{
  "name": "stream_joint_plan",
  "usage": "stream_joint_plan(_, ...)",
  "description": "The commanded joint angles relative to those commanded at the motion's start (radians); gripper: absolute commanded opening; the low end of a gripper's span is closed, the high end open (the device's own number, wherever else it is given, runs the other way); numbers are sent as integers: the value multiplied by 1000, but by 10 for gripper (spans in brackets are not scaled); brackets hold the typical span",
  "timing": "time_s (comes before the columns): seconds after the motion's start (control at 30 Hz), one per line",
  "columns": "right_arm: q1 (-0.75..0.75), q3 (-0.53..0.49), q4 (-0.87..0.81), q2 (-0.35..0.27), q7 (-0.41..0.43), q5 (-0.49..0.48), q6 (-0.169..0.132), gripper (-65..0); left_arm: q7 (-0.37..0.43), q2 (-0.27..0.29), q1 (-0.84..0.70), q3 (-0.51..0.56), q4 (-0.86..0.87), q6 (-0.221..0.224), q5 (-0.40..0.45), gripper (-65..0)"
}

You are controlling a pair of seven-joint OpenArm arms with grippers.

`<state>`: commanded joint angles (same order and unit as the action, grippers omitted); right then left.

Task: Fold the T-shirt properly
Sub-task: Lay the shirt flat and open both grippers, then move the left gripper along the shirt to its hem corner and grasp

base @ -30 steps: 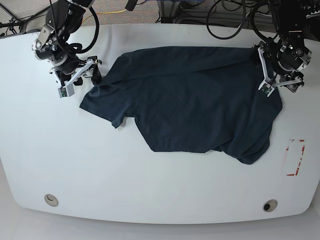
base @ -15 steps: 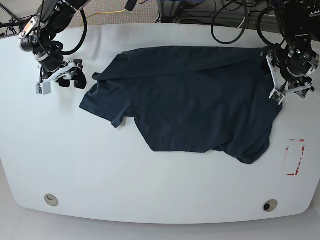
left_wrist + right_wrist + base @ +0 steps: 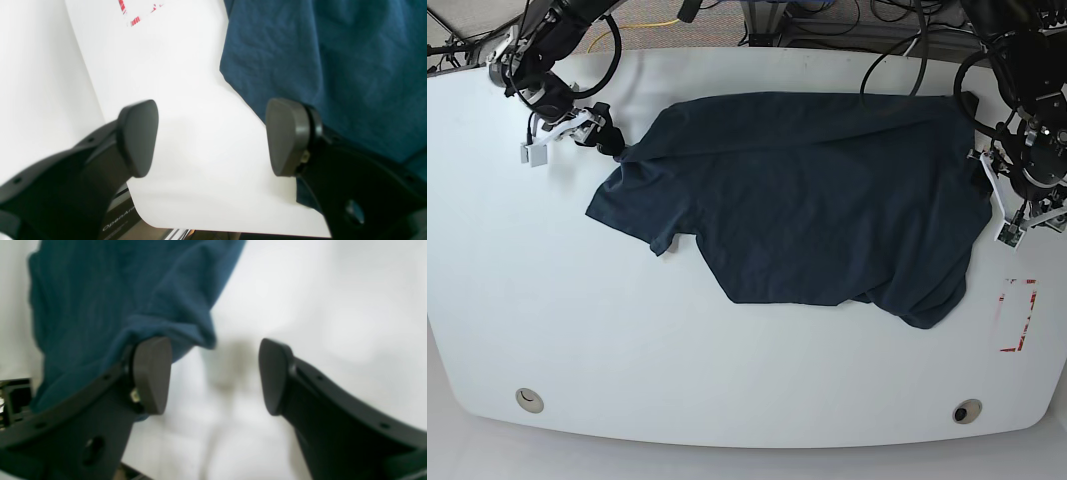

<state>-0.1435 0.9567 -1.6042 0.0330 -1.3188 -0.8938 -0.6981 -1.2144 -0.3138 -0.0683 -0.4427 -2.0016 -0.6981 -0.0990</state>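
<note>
We see the soft, limp shirt (image 3: 807,195) rumpled on the worktop (image 3: 727,380); both jaws gape wide, holding nothing, so we would pinch its edges

Your dark navy T-shirt (image 3: 812,195) spread rumpled and unfolded between your two grippers, one edge just beside your left gripper (image 3: 211,136), a cloth corner beside your right gripper (image 3: 213,375)

Right wrist view blurred; T-shirt (image 3: 110,303) edge soft, cut off at top. Red marking (image 3: 140,13) cropped by left wrist frame's top.
</note>
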Motion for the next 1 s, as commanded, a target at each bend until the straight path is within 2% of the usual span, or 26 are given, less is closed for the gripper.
stream_joint_plan(0.1, 0, 6, 0, 25, 0, -8, 0, -249, 0, 2, 0, 0, 0, 0, 0, -186)
stream_joint_plan(0.4, 38, 8, 43, 23, 2, -6, 0, -249, 0, 6, 3, 6, 2, 0, 0, -186)
stream_joint_plan(0.63, 95, 15, 209, -5, 6, -8, 0, -250, 0, 3, 20, 6, 20, 0, 2, -189)
stream_joint_plan(0.73, 115, 51, 235, -9, 6, -6, 0, -249, 0, 2, 20, 6, 25, 0, 2, -189)
stream_joint_plan(0.83, 118, 57, 242, -35, 6, -8, 0, -249, 0, 2, 14, 6, 25, 0, 2, -189)
stream_joint_plan(1.0, 130, 52, 265, -38, 5, -9, 0, -250, 0, 5, 20, 6, 26, 0, 2, -190)
